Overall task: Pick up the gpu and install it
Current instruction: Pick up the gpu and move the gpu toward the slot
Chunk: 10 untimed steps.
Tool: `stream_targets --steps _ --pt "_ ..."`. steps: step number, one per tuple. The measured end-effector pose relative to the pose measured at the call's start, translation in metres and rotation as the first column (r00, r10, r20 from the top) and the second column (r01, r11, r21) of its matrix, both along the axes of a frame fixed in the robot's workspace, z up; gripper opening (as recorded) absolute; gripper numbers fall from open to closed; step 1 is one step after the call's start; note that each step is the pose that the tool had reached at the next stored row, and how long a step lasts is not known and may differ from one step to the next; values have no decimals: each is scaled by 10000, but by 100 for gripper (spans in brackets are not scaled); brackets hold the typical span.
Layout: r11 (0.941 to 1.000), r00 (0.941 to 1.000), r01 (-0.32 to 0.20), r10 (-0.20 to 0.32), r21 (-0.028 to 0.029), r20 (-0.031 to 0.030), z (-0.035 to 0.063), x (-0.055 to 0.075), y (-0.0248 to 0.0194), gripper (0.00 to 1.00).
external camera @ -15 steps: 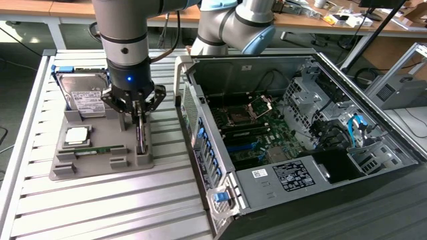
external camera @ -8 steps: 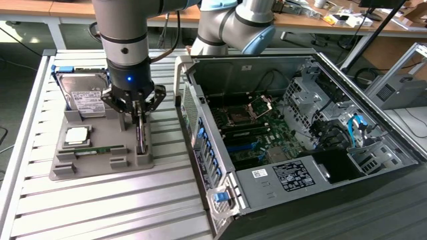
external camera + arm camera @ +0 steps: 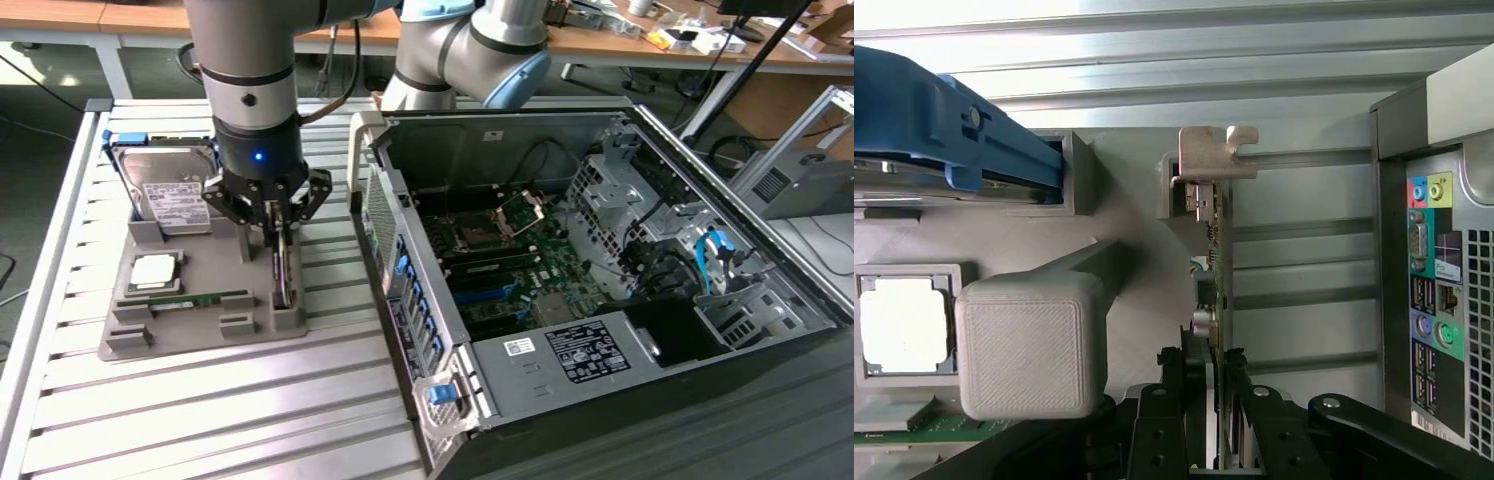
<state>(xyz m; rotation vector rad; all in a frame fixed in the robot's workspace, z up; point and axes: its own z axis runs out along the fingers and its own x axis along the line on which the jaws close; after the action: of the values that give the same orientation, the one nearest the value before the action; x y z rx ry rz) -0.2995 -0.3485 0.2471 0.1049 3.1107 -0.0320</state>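
The gpu stands on edge in a slot at the holder tray's side nearest the case, its metal bracket at the end of the card away from the gripper. The gripper has its two fingers partly closed, one on each face of the card's upper edge, and looks to be clamped on it. I judge the card light and stiff but fragile: thin board, exposed parts, contacts along the lower edge. The bare top edge is the sensible place to pinch, and a narrow hold there could let it tilt or slip. The tray also holds a hard drive upright in a blue carrier, a cpu in a square recess and a memory stick in a groove. Just beside the tray, on the exterior view's right, the case lies open with the motherboard and cables inside.
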Motion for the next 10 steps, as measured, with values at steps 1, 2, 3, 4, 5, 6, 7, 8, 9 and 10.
stream_targets --steps 1,2,3,4,5,6,7,8,9,10 --pt "10000 10000 0 0 -1 0 9 0 0 27" --pt "10000 10000 0 0 -2 -2 18 0 0 27" --pt "10000 10000 0 0 -1 -1 22 0 0 27" --pt "10000 10000 0 0 -1 -1 29 0 0 27" --pt "10000 10000 0 0 -1 -1 35 0 0 27" --pt "10000 10000 0 0 -1 -1 40 0 0 27" --pt "10000 10000 0 0 -1 -1 46 0 0 27" --pt "10000 10000 0 0 -1 -1 51 0 0 27" --pt "10000 10000 1 -1 -1 0 58 0 0 27" --pt "10000 10000 0 0 -1 0 63 0 0 27"
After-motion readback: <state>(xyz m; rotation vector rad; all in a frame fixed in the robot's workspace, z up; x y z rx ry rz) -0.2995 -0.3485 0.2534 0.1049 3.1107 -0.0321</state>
